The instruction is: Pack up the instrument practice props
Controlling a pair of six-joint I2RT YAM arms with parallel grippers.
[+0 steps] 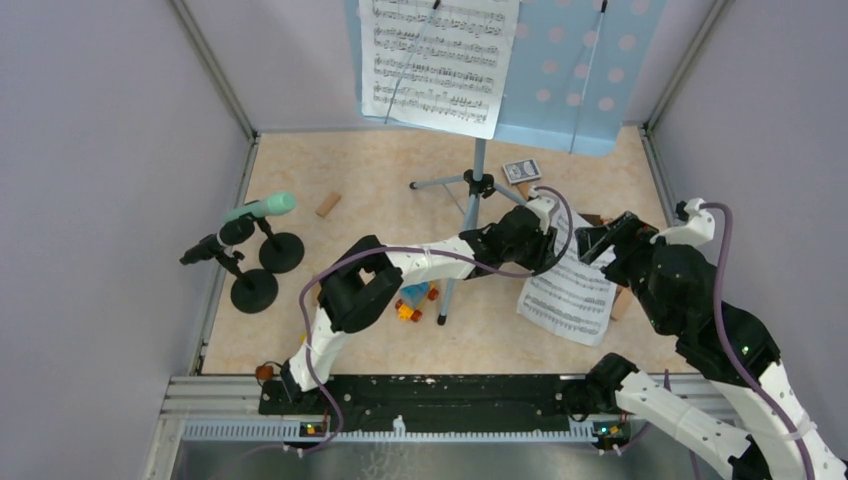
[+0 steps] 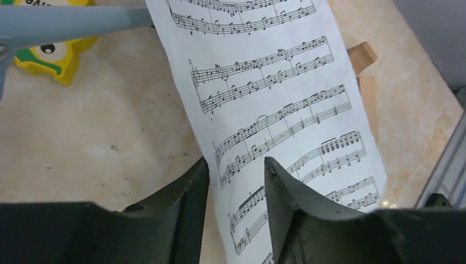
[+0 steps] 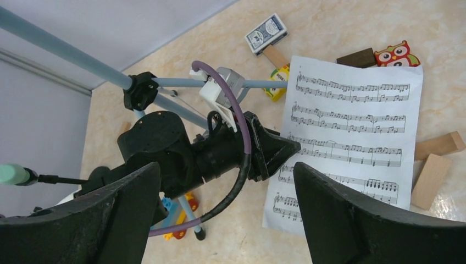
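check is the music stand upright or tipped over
Upright: the music stand stands on its spread tripod legs, a sheet-music page resting on its desk.

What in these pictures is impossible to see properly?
Top view: music desk, cut off at the top edge.
Left wrist view: lower end of the sheet-music page, behind fingers of the left gripper.
Right wrist view: mint-green microphone, cut off at the left edge.
Top view: card box print, too small.

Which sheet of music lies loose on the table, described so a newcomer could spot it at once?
Find the tripod music stand at the back of the table. Right of its legs, a white sheet-music page lies flat on the tabletop. Unlike the upright page on the stand's blue desk, it has tan wooden blocks along one edge.
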